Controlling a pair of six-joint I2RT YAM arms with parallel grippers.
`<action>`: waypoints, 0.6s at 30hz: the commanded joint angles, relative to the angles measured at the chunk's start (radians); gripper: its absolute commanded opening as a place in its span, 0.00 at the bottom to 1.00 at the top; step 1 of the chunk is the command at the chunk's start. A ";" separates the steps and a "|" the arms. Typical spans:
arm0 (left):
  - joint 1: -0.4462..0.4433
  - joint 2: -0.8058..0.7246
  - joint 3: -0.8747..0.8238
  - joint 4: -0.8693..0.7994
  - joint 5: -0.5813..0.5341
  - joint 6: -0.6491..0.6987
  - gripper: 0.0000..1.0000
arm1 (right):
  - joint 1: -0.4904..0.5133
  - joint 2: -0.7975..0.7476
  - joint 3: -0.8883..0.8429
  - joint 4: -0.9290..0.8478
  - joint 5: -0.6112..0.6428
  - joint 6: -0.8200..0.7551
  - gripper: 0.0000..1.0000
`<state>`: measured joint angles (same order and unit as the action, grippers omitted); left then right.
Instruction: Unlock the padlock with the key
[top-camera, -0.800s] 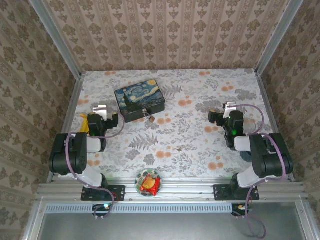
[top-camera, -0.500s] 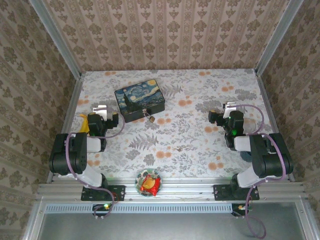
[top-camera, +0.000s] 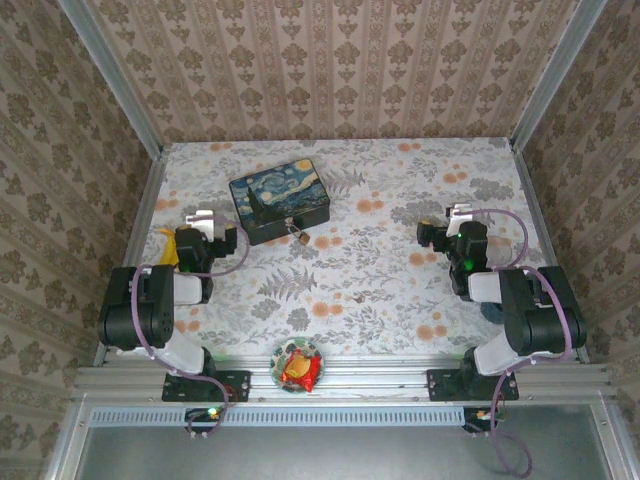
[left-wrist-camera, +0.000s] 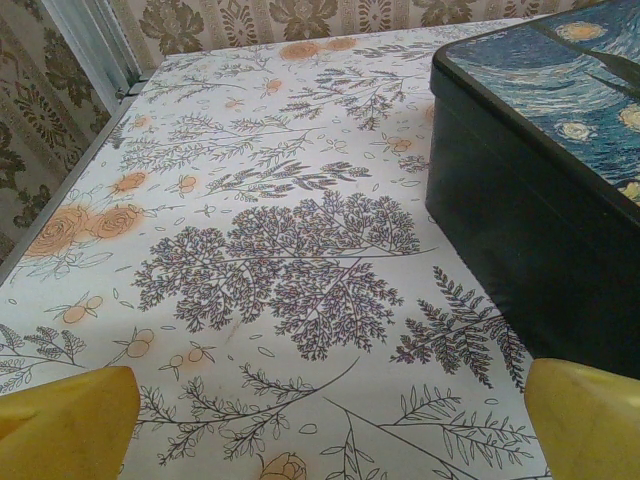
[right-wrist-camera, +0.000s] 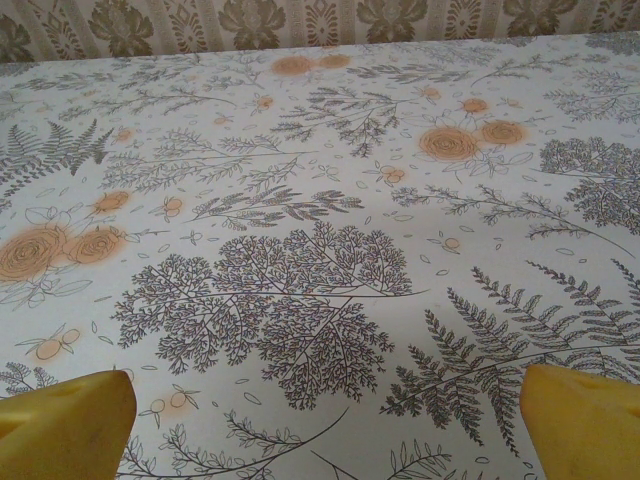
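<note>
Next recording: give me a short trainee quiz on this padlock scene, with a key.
1. True or false: the padlock hangs at the tin box's near side.
2. The left pincer and right pincer are: A both open and empty; B both shut; C gripping the padlock.
3. Fill in: the tin box lies nearer the ___ pincer.
Key: 1 true; 2 A; 3 left.

Walls (top-camera: 340, 70) papered in brown damask stripes on three sides, aluminium corner posts (top-camera: 110, 75) at the back, table (top-camera: 390, 290) under white cloth printed with grey ferns and orange flowers, aluminium rail (top-camera: 380, 378) along the near edge, soft even light
</note>
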<state>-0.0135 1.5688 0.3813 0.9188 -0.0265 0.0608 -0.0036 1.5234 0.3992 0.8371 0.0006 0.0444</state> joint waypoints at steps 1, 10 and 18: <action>-0.005 -0.012 0.011 0.002 0.010 0.009 1.00 | 0.004 0.003 0.016 0.000 0.022 -0.009 1.00; -0.002 -0.012 0.011 0.000 0.016 0.006 1.00 | 0.004 0.001 0.013 0.002 0.022 -0.009 1.00; 0.000 -0.104 -0.013 -0.029 -0.040 -0.016 1.00 | 0.004 -0.037 0.053 -0.100 0.047 0.000 1.00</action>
<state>-0.0135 1.5188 0.3801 0.8993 -0.0425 0.0601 -0.0036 1.5211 0.4164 0.7948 0.0055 0.0448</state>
